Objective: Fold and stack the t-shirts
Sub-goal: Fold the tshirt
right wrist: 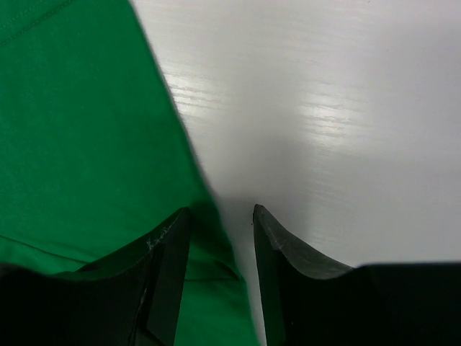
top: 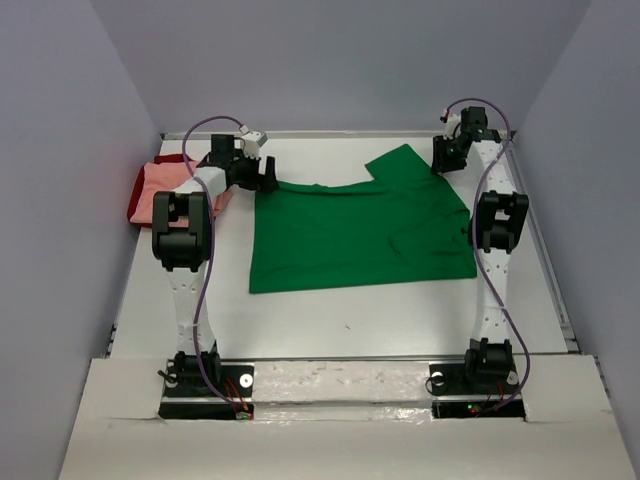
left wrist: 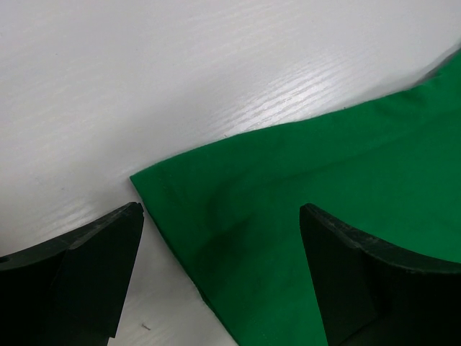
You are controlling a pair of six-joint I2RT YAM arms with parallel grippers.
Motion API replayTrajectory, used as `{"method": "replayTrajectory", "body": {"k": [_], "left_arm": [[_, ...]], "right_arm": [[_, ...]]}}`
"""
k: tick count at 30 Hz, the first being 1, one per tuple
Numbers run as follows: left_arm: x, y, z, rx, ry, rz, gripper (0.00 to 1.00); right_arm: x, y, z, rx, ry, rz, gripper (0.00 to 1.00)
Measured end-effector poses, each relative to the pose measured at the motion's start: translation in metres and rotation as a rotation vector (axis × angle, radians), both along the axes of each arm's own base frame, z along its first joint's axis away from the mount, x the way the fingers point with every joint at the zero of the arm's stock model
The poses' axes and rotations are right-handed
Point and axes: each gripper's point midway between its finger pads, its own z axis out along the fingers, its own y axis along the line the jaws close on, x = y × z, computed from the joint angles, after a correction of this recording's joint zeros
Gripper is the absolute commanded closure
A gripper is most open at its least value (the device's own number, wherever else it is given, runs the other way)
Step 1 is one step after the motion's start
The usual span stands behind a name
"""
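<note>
Green t-shirt (top: 360,225): spread flat at mid-table.
Left gripper (left wrist: 221,210): opened wide, nothing held, a shirt corner seen under the gap.
Right gripper (right wrist: 220,213): half opened, nothing gripped, the shirt's edge seen at the gap.
Salmon pink t-shirt (top: 160,190), dark red t-shirt (top: 135,205): heaped far left.

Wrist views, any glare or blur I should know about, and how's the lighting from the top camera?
Left wrist: streaky glare on the white table, green shirt fairly sharp. Right wrist: a bright patch of glare on the table, the shirt's edge soft and smeared. Top view: even light, only faint shadows on the table.
</note>
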Motion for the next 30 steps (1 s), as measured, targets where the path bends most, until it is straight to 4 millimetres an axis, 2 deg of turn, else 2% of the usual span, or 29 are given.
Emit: {"method": "replayTrajectory", "body": {"k": [13,19,24,28,29,30], "left_arm": [[0.000,-0.001,0.006,0.022,-0.020,-0.008,0.01],[0.001,0.001,0.005,0.043,-0.027,-0.009,0.01],[0.000,0.001,0.003,0.056,-0.027,-0.013,0.01],[-0.003,0.001,0.000,0.058,-0.018,-0.018,0.01],[-0.004,0.001,-0.001,0.059,-0.013,-0.018,0.01],[-0.004,0.000,-0.001,0.060,-0.010,-0.019,0.01]], "right_arm": [[0.010,0.034,-0.002,0.025,-0.036,0.088,0.55],[0.011,0.037,-0.003,0.012,-0.043,0.106,0.69],[0.014,0.034,-0.004,-0.006,-0.052,0.108,0.73],[0.017,0.032,-0.005,-0.033,-0.060,0.103,0.92],[0.017,0.031,-0.005,-0.038,-0.062,0.102,1.00],[0.018,0.031,-0.005,-0.041,-0.063,0.101,1.00]]}}
